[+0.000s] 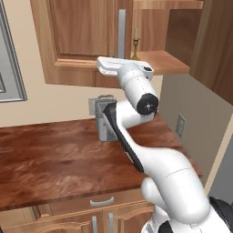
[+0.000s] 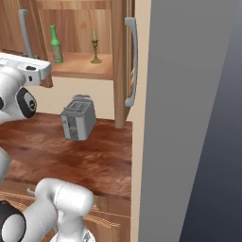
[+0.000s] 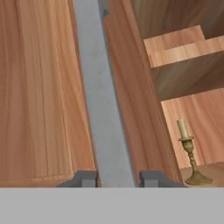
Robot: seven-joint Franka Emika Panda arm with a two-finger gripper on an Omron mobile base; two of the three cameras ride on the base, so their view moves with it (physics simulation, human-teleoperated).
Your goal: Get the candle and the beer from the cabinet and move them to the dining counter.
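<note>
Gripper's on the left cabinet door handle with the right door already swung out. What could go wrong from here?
1. The gripper straddles the silver handle near its lower end; a loose grip could slip off as the door swings.
2. The candle and beer stand tall and slim on the shelf, so reaching for one might topple it.
3. The toaster sits below the cabinet and could be clipped on the way down.
</note>
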